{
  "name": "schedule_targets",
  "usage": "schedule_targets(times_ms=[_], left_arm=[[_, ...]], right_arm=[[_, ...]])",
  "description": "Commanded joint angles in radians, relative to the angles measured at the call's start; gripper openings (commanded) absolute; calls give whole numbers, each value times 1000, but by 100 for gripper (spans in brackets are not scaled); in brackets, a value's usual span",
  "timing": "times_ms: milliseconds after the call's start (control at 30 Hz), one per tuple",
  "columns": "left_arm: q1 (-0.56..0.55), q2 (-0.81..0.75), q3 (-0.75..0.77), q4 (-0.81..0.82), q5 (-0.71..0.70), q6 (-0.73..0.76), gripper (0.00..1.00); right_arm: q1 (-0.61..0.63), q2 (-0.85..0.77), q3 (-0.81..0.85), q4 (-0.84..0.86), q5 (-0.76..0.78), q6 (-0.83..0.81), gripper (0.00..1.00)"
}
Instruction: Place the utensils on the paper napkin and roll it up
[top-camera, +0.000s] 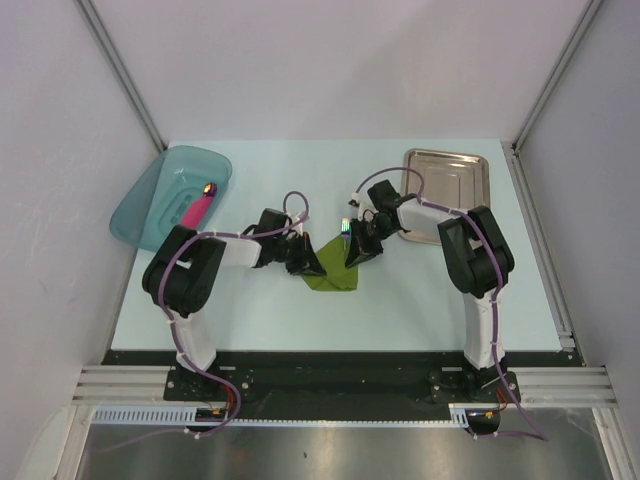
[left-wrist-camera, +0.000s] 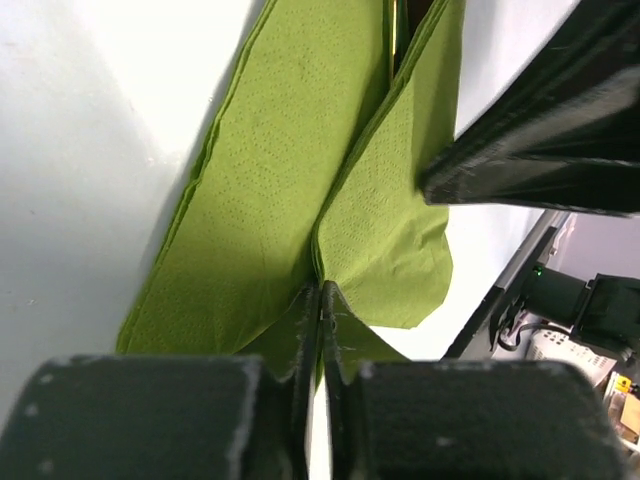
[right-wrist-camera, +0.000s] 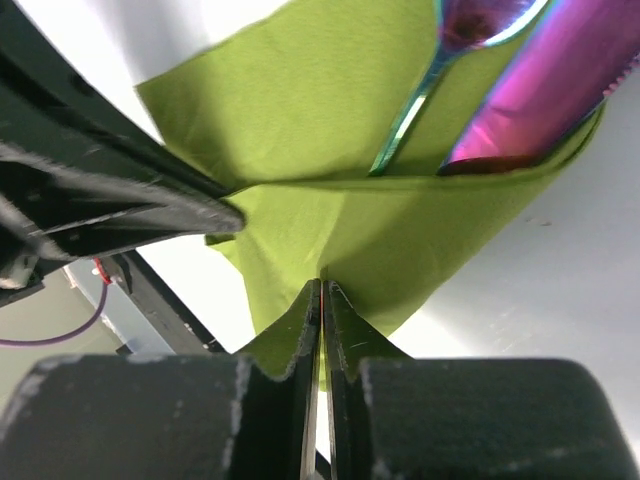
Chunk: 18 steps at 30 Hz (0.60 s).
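We see the left gripper (left-wrist-camera: 320, 292) and the right gripper (right-wrist-camera: 322, 288) each pinching one green napkin (top-camera: 335, 279), folded over two iridescent utensils (right-wrist-camera: 530, 100); one tray (top-camera: 452, 176) and one tub (top-camera: 142, 210) sit behind.

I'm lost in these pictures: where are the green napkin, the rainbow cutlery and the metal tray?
The napkin (left-wrist-camera: 270, 190): left wrist view, its flat top layer.
The cutlery (right-wrist-camera: 545, 90): right wrist view, the knife's pink blade.
The metal tray (top-camera: 452, 180): top external view, its bare floor.

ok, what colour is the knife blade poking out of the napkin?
Iridescent magenta-pink, shading to purple. The knife blade shows best in the right wrist view.
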Motion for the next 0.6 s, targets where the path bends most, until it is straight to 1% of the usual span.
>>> schedule_targets(times_ms=[0,100,133,300,467,567], left_arm=[[22,-51,-10,101,43,-24,18],[32,-78,-24,183,83,-58,25],[34,-101,-27,200,89,-64,29],[22,-155,-27,287,118,-115,36],[-21,-134,-23,321,137,-138,36],[-35,-89,-27,341,138,-165,34]], right_arm=[[6,23,15,11,22,-28,7],[7,29,13,12,22,-29,7],[6,29,12,12,23,-29,7],[9,28,10,17,20,-26,7],[13,31,16,20,15,-22,7],[16,29,16,22,12,-15,7]])
